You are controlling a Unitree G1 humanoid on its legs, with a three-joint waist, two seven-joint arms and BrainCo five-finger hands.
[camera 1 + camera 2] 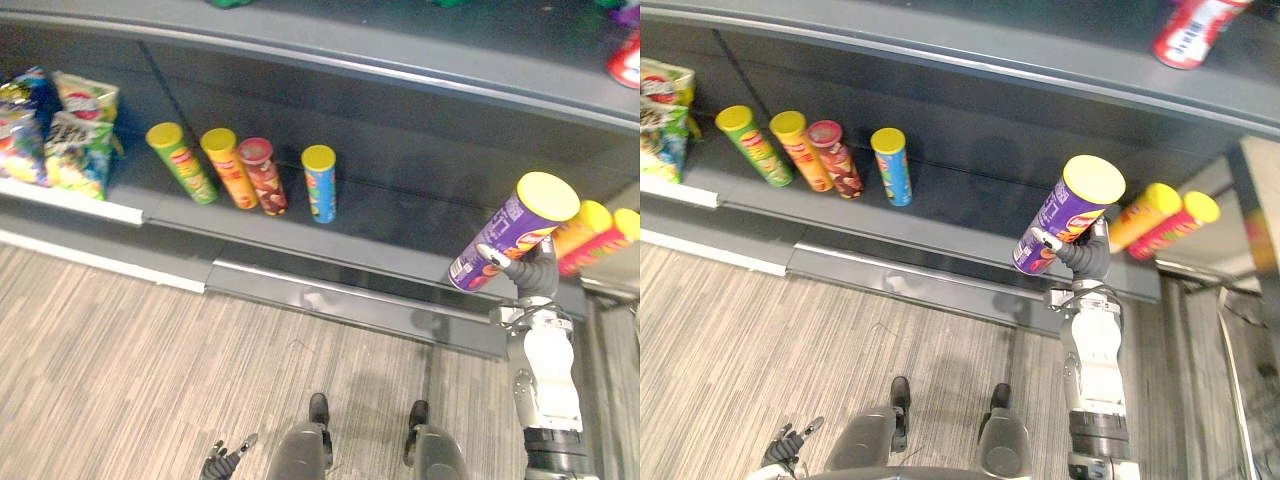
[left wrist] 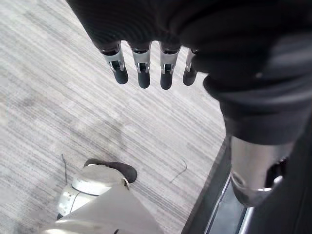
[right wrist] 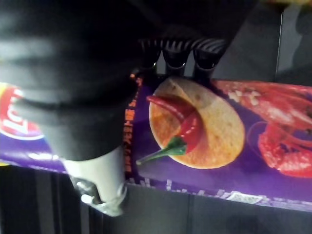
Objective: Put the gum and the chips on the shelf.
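A purple chips can (image 1: pixel 510 238) with a yellow lid is held tilted in the air in front of the right end of the lower shelf board (image 1: pixel 400 220). My right hand (image 1: pixel 532 268) is shut on the can around its middle. Up close, the fingers (image 3: pixel 175 53) and thumb wrap the purple can (image 3: pixel 219 126) across its chip picture. My left hand (image 1: pixel 226 461) hangs low by the floor, and its fingers (image 2: pixel 144 73) are straight and hold nothing.
Green (image 1: pixel 182 162), orange (image 1: pixel 229 166), dark red (image 1: pixel 263 175) and blue (image 1: pixel 320 183) cans stand on the shelf board. An orange can (image 1: pixel 580 228) and a pink can (image 1: pixel 605 240) lean at its right end. Chip bags (image 1: pixel 60 130) sit at the left. A red can (image 1: pixel 1190 30) is on the upper shelf.
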